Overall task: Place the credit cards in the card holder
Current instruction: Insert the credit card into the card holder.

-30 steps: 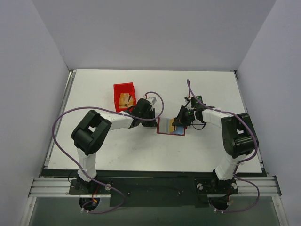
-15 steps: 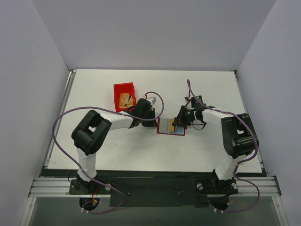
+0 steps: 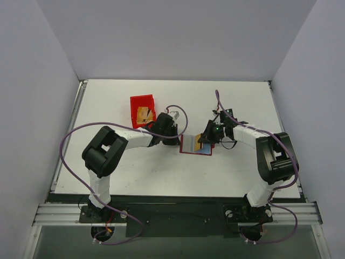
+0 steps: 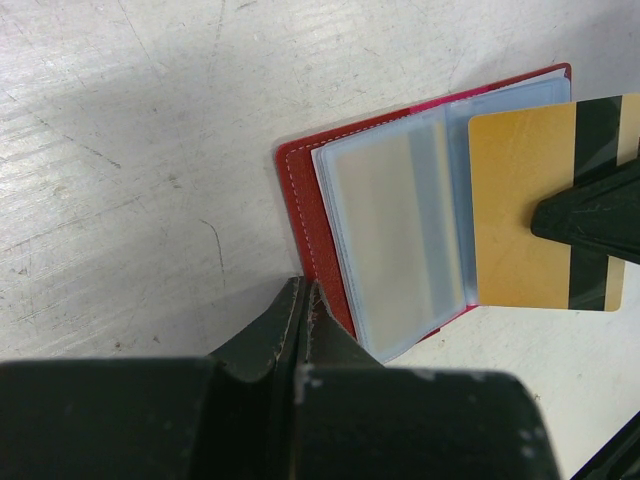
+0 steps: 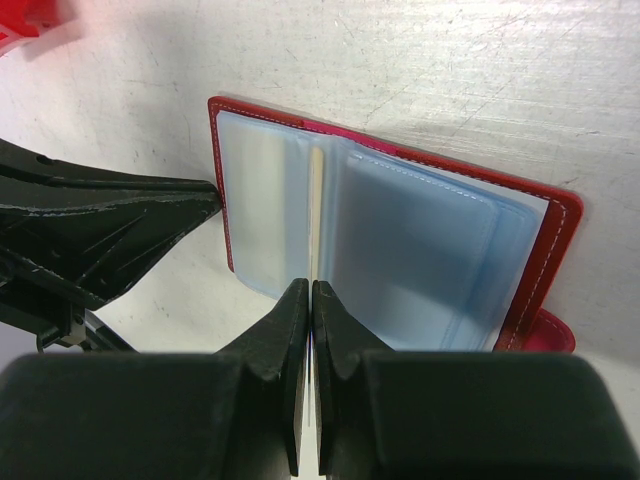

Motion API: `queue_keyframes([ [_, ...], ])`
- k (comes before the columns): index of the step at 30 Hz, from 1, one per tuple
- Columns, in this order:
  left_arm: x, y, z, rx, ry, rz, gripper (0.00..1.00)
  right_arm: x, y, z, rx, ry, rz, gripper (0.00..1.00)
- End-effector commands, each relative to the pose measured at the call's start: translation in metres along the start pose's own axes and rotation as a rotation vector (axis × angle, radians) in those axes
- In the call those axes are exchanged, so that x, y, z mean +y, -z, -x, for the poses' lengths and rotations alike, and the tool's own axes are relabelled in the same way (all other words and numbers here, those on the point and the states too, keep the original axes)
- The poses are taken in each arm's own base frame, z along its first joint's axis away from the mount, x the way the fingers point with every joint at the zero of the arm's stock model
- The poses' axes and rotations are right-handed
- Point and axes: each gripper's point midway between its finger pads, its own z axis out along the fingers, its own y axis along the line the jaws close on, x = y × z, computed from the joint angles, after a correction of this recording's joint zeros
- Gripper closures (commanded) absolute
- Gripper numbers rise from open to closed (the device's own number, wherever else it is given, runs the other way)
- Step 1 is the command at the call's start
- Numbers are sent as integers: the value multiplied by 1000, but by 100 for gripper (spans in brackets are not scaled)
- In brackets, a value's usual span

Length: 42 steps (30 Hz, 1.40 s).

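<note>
On the table lies the open card holder, the left end effector pressed together at the middle of its left edge, the right end effector pinching a credit card above it.

White table, pale grey walls

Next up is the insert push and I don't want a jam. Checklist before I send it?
1. Holder lying open, sleeves exposed: ok.
2. Left gripper shut on the holder's cover edge, steadying it: ok.
3. Right gripper shut on the card: ok.
4. Card over the sleeves, stripe side away from the fold: ok.
5. Card's leading edge inside a sleeve mouth: cannot tell.
6. Bin has more cards in it: ok.
</note>
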Motion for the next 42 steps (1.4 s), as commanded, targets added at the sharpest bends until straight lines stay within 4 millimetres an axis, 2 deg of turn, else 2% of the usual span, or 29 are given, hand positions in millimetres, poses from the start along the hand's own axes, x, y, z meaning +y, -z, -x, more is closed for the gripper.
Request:
queue_keyframes([
  [1, -10, -1, 10, -18, -15, -22, 100, 8, 3, 2, -5, 23, 13, 100],
  [10, -8, 0, 10, -17, -16, -18, 100, 11, -3, -1, 16, 26, 21, 100],
  [32, -9, -2, 11, -16, -16, -20, 100, 0, -13, -4, 32, 1, -15, 100],
  [42, -9, -1, 10, -13, -20, -19, 100, 2, -19, -5, 32, 1, 14, 100],
])
